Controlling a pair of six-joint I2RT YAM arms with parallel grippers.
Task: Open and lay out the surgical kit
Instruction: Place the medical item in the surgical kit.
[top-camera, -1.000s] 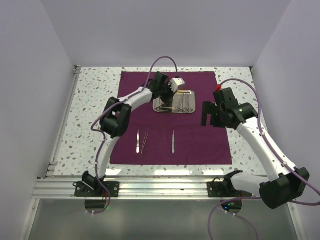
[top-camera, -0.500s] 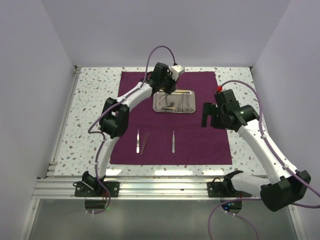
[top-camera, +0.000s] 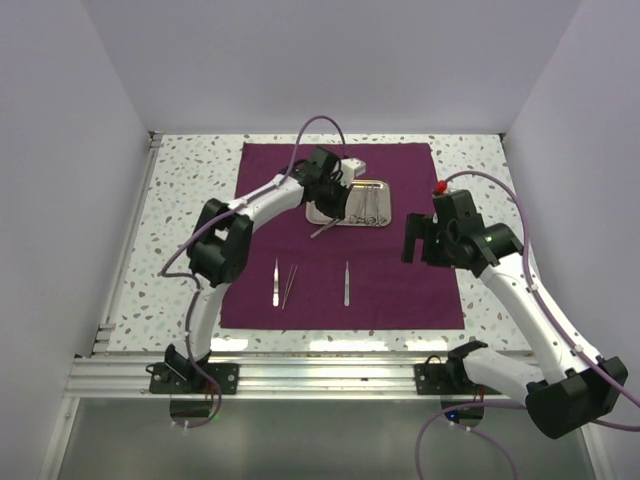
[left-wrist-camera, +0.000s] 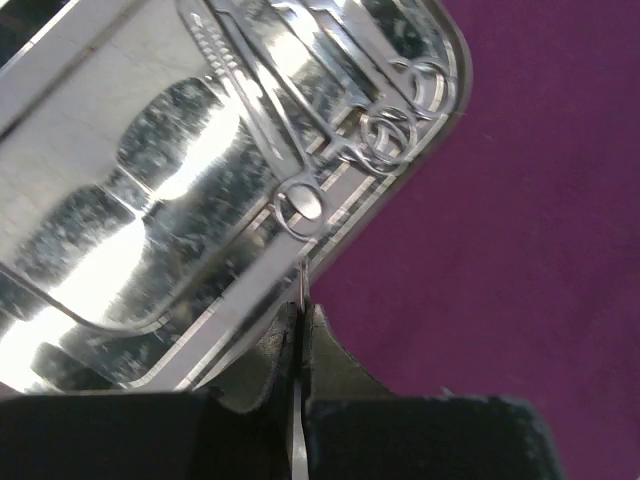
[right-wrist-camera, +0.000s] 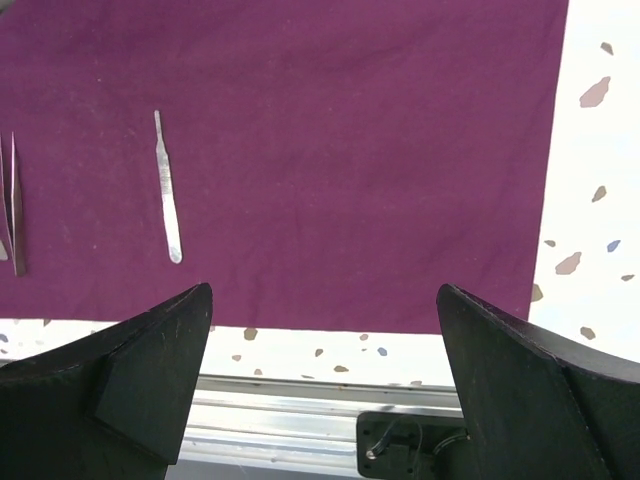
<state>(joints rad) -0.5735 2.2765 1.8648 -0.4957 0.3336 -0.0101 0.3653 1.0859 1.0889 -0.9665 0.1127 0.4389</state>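
The dark purple cloth wrap (top-camera: 390, 280) lies spread flat on the table. On its far half sits the shiny steel tray (top-camera: 376, 187), with ring-handled scissors and forceps (left-wrist-camera: 385, 135) lying inside. My left gripper (left-wrist-camera: 298, 318) hangs at the tray's near left corner, shut on a thin silver instrument (top-camera: 321, 231) whose free end sticks out over the cloth. Three slim tools lie side by side on the near half: a flat handle (top-camera: 277, 283), tweezers (top-camera: 291, 283) and another slim tool (top-camera: 347, 283). My right gripper (right-wrist-camera: 322, 298) hovers open above the cloth's near right part, holding nothing.
Speckled tabletop (top-camera: 190, 210) borders the cloth on both sides. An aluminium rail (top-camera: 320, 375) with the arm bases runs along the near edge. Pale walls close in the left, right and far sides.
My left gripper has pulled back from over the tray to its near left corner, bringing a thin silver instrument out over the cloth. The right arm has shifted slightly.
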